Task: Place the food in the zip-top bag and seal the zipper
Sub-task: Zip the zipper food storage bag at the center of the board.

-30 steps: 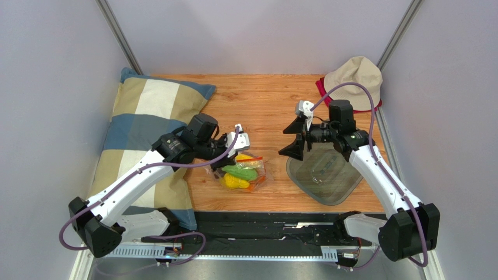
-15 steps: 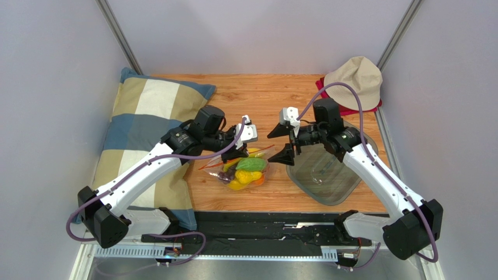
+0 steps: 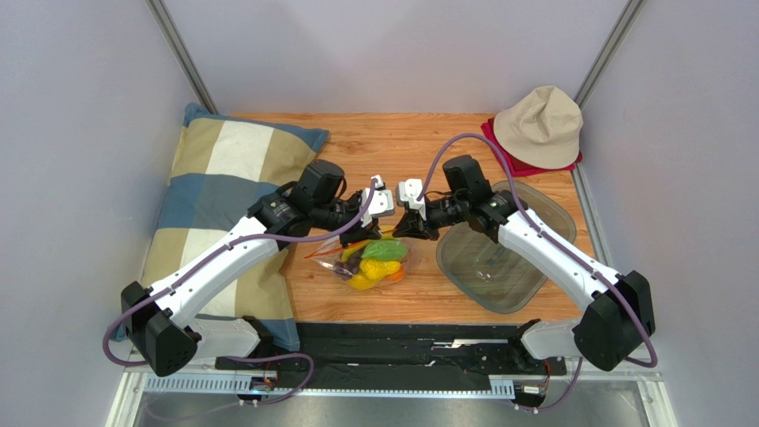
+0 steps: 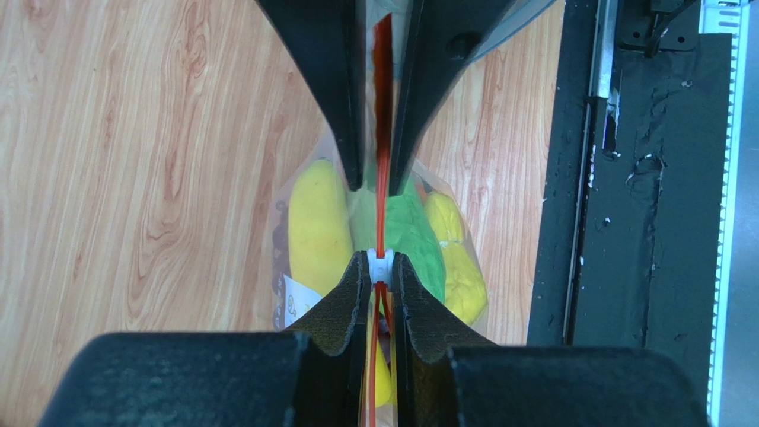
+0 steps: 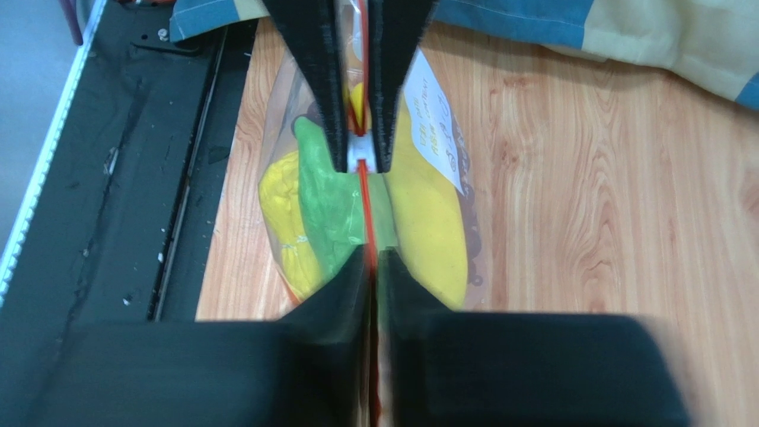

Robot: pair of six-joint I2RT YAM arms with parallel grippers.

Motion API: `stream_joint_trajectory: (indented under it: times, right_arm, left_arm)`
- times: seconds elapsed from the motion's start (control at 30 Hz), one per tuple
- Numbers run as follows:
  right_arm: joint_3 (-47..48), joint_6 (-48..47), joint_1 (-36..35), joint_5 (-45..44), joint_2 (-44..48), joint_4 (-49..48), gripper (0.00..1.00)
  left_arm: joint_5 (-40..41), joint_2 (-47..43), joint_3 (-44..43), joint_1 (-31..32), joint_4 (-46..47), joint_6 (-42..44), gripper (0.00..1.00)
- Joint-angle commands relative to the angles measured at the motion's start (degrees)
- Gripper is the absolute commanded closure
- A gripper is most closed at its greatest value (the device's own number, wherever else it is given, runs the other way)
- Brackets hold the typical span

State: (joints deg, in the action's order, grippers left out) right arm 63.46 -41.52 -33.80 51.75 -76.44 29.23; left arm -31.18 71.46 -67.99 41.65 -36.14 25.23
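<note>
a checked pillow (image 3: 223, 187) lies along the 9 o'clock side of the wooden table (image 3: 401, 142). the left arm reaches over its inner edge toward the middle. the left gripper (image 4: 380, 271) is pinched tight on the zipper (image 4: 382, 213), 1 pad on each side of the small white slider (image 4: 380, 264).

the zip-top bag (image 5: 289, 107) sits just toward 6 o'clock of the table's centre, with its mouth edge held up and its filled body below. the food (image 3: 372, 262) is inside it. in the left wrist view a long yellow piece (image 4: 316, 222) lies at 9 o'clock of the orange-red strip. a green piece (image 4: 417, 240) sits just at 3 o'clock of it, and a 2nd yellow piece (image 4: 456, 262) lies further toward 3 o'clock. a white label (image 5: 434, 111) with handwriting shows on the clear wall of the bag. the other pieces are too hidden to name.

the right gripper (image 5: 371, 258) comes in from 3 o'clock and is closing on the same strip just beside the slider. its fingertips face the left gripper's, near them but apart, and the strip runs straight between the 2 pairs.

a grey translucent tray (image 3: 499, 267) rests at about 4 o'clock of the bag, near it, partly under the right arm. at the 2 o'clock corner a beige hat (image 3: 539, 124) lies on a red cloth (image 3: 493, 138), well apart from the bag.
</note>
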Motion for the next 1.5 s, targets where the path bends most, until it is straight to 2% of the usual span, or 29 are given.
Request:
stream_joint_trajectory:
  times: [0.0,0.3,0.7,1.0,1.23,1.47]
  right_arm:
    - [3.07,-1.55,-0.56,-3.84,-0.72,-2.43,1.00]
    - [1.31,-1.29,1.72,-5.69,1.47,-2.43,1.00]
    - [0.52,-1.28,4.97,-6.22,1.91,-1.81,1.00]
    - [0.08,-1.20,6.38,-7.01,2.44,-1.11,1.00]
    - [0.87,1.17,6.20,-5.08,1.39,-2.16,1.00]
    - [7.28,6.62,6.20,-9.29,-4.49,-8.49,1.00]
  left_arm:
    - [-0.91,-2.11,-1.36,0.36,2.66,1.57,0.98]
    - [4.10,-7.73,4.26,-0.95,-2.70,3.24,0.97]
    - [8.85,-17.58,8.30,-8.07,-16.84,7.28,0.96]
    - [14.12,-25.75,13.66,-11.24,-22.65,8.69,0.96]
    - [13.95,-25.68,12.53,-11.24,-19.32,4.22,0.94]
    - [19.21,-17.08,8.93,-13.24,-8.87,1.74,1.00]
